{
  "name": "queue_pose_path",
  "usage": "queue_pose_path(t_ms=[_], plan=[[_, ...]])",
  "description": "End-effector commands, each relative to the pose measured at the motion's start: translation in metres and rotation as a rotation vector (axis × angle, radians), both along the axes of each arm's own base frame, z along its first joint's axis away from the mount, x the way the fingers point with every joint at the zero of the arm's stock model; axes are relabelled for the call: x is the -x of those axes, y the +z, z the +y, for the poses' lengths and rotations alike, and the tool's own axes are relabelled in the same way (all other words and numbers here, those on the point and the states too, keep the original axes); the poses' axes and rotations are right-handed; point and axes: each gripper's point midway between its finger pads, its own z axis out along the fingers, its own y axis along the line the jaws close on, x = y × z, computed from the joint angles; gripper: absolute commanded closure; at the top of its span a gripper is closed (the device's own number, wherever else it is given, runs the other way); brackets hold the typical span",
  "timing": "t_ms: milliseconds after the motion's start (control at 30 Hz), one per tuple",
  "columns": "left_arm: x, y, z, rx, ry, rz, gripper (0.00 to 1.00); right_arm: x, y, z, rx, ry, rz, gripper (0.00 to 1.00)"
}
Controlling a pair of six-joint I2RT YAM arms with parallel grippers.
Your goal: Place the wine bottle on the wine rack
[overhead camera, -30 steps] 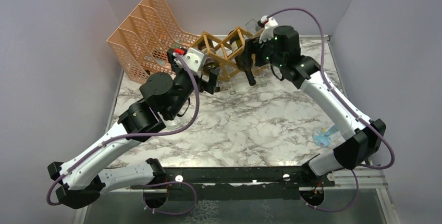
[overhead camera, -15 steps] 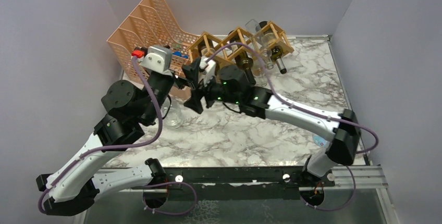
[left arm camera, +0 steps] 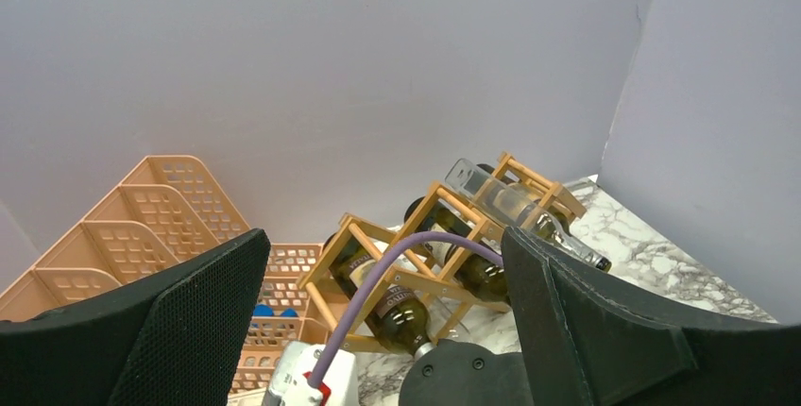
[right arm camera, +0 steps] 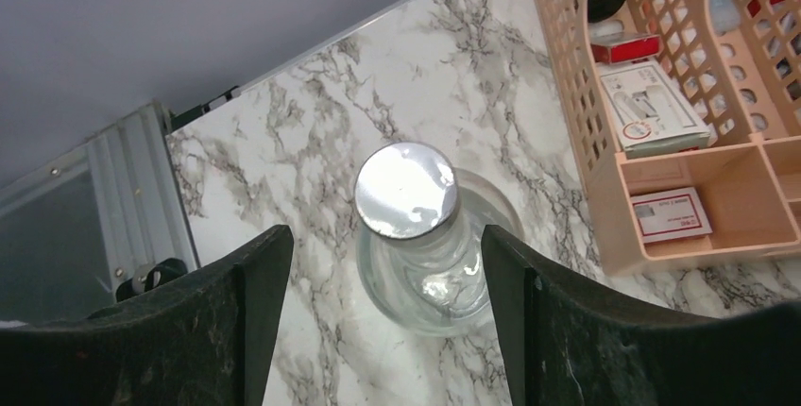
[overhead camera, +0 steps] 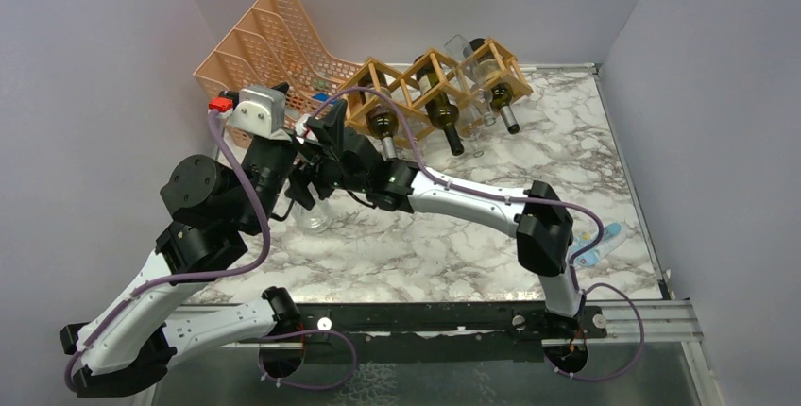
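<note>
A jar, clear glass with a plain silver cap [right arm camera: 406, 190], stands upright near the left edge of the bench [overhead camera: 491, 236], just in front of the peach file organizer [overhead camera: 266, 45] and well apart from the wine rack [overhead camera: 412, 73] along the back edge. The right end effector [right arm camera: 385, 245] hangs over it with its jaws spread wide. In the wrist view, one dark finger [right arm camera: 231, 326] shows on each side of the cap, with marble visible in both gaps, so it grips nothing. The left end effector [left arm camera: 383, 241] is raised beside the organizer and points toward the back wall, fully spread and empty. The rack holds three dark bottles [overhead camera: 444, 115] with their necks pointing toward the near edge, and a clear one [overhead camera: 466, 51] lying across its top. One dark bottle carries a label, but its writing is too small to read. The organizer's trays hold small boxes and a white card [right arm camera: 652, 104] with a red circle; their print cannot be read either.
</note>
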Motion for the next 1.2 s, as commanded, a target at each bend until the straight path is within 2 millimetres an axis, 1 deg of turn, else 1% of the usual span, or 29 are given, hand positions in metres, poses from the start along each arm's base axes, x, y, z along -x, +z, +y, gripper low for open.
queue_pose_path(t_ms=[0,67,200,333,400,467,567,700,800,900,967,1000,1033,1167], plan=[[0.000,0.003,0.010,0.016,0.037,-0.003,0.01,-0.017,0.012,0.014,-0.029,-0.054,-0.065,0.26],[0.000,0.004,0.012,0.016,0.042,-0.005,0.01,-0.023,0.008,0.018,-0.022,-0.068,-0.078,0.29],[0.001,0.003,0.014,0.016,0.049,-0.002,0.01,-0.024,0.002,0.021,-0.011,-0.055,-0.104,0.40],[0.000,0.002,0.014,0.014,0.049,0.002,0.01,-0.021,-0.004,0.020,-0.005,-0.030,-0.119,0.64],[0.000,0.001,0.013,0.013,0.048,0.005,0.01,-0.020,-0.006,0.016,-0.006,-0.036,-0.127,0.75],[0.000,0.000,0.012,0.013,0.047,0.008,0.01,-0.019,-0.006,0.008,-0.011,-0.041,-0.139,0.84],[-0.001,0.000,0.013,0.001,0.058,0.008,0.01,-0.013,-0.011,-0.009,-0.012,-0.052,-0.156,0.91],[-0.004,-0.003,0.017,-0.010,0.084,0.014,0.01,-0.004,-0.023,-0.040,0.012,-0.079,-0.177,0.97],[-0.006,-0.005,0.015,-0.016,0.093,0.020,0.01,0.006,-0.018,-0.067,-0.003,-0.114,-0.203,0.99],[-0.010,-0.011,0.007,-0.037,0.082,0.037,0.01,0.020,-0.025,-0.089,0.011,-0.105,-0.173,0.99],[-0.015,-0.020,-0.002,-0.064,0.076,0.066,0.01,0.029,-0.034,-0.105,0.018,-0.103,-0.146,0.99],[-0.020,-0.027,-0.008,-0.083,0.078,0.086,0.01,0.035,-0.045,-0.116,0.031,-0.105,-0.130,0.99],[-0.022,-0.033,-0.009,-0.098,0.088,0.104,0.01,0.039,-0.050,-0.125,0.034,-0.109,-0.118,0.99],[-0.039,-0.068,-0.029,-0.201,0.108,0.188,0.01,0.053,-0.060,-0.156,0.032,-0.127,-0.082,0.99]])
